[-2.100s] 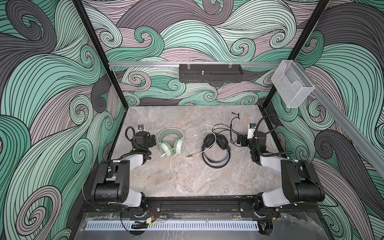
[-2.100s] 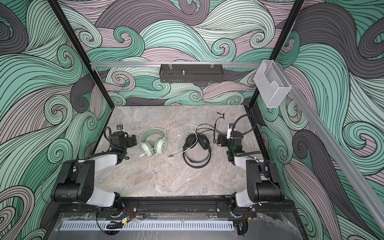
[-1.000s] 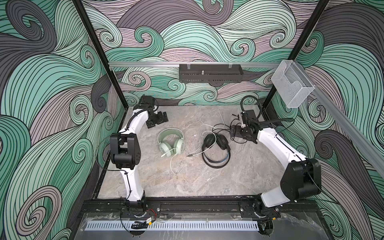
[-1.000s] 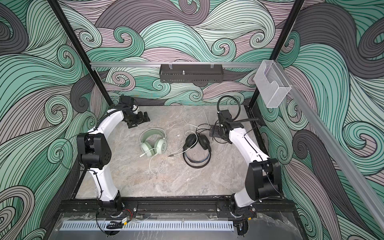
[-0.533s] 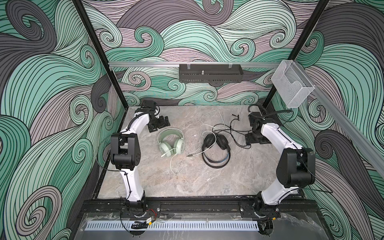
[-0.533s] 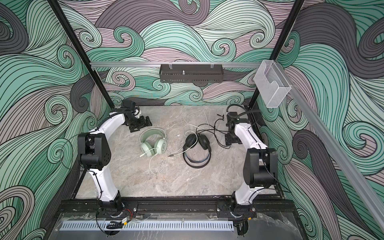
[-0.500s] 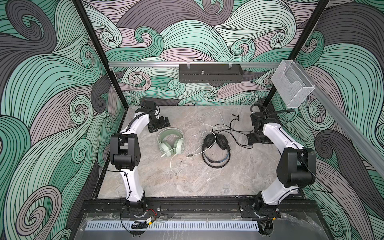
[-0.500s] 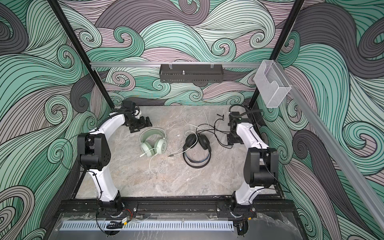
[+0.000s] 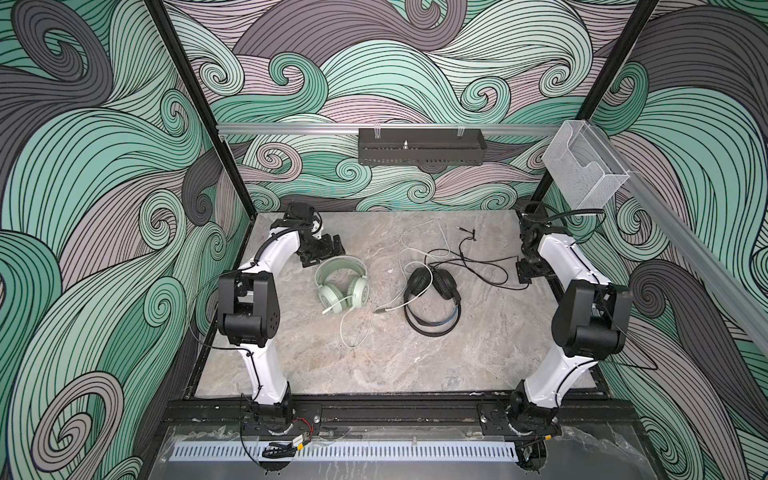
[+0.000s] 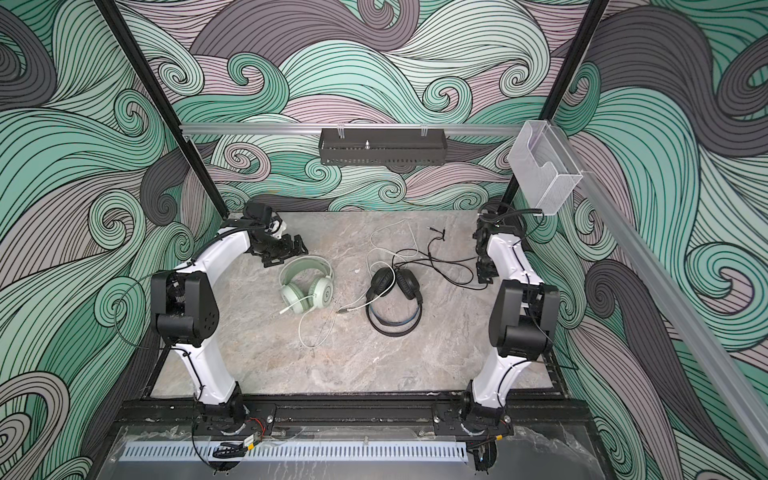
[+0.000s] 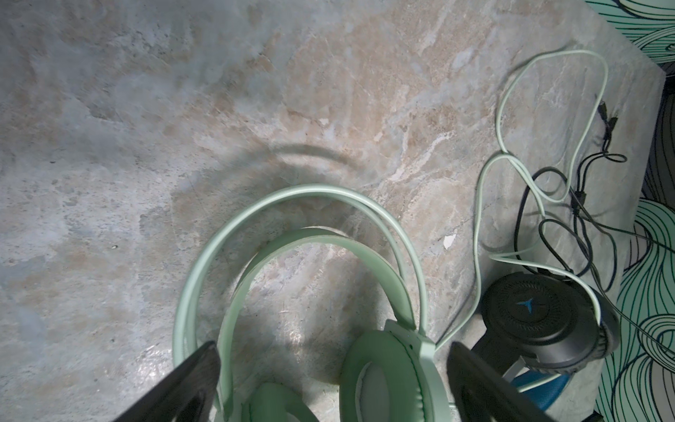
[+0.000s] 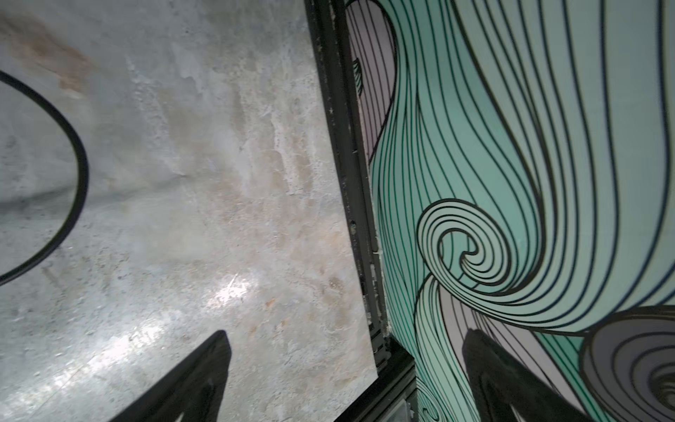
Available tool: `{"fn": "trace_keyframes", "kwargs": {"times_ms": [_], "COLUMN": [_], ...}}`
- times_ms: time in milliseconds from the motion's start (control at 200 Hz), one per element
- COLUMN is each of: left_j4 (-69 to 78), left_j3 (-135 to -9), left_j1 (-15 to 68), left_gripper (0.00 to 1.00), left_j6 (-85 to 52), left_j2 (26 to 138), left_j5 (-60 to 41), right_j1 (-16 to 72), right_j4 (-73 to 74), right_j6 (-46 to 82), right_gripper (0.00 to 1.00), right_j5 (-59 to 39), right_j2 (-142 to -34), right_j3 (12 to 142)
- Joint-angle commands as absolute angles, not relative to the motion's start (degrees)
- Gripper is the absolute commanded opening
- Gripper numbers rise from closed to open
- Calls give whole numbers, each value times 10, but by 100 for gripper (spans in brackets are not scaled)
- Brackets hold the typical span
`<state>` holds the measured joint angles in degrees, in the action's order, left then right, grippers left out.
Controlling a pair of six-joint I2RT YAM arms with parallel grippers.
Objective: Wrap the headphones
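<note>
In a top view the mint-green headset (image 9: 341, 282) lies on the desk (image 9: 374, 353), with the black headset (image 9: 432, 303) beside it.

In the left wrist view the left claw (image 11: 334, 350), wide open and empty, hangs over the mint-green headset's band (image 11: 292, 193). It should probably drop straight down and pinch gently.

In the right wrist view the right claw (image 12: 347, 333) is open, empty and far from the mint-green headset.

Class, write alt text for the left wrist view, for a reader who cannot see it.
A mint-green headset lies on a marbled table, seen between the spread fingers of the open left end effector. Beside it sits a black headset, with white and black cables tangled nearby.
</note>
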<state>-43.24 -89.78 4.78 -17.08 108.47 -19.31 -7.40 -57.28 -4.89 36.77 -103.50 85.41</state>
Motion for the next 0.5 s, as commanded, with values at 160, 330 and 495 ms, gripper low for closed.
{"fn": "trace_keyframes", "kwargs": {"times_ms": [160, 330, 495], "left_j4": [-449, -462, -461], "left_j3": [-917, -929, -925], "left_j1": [57, 58, 67], "left_gripper": [99, 99, 98], "left_j6": [-149, -146, -145], "left_j2": [1081, 1089, 1082], "left_j5": [-196, -199, -198], "right_j1": [-72, -26, 57], "right_j4": [-569, -542, -468], "right_j6": [-99, -131, -199], "right_gripper": [100, 100, 100], "right_j5": [407, 425, 455], "right_j2": [-999, -969, -944], "right_j3": [886, 922, 920]}}
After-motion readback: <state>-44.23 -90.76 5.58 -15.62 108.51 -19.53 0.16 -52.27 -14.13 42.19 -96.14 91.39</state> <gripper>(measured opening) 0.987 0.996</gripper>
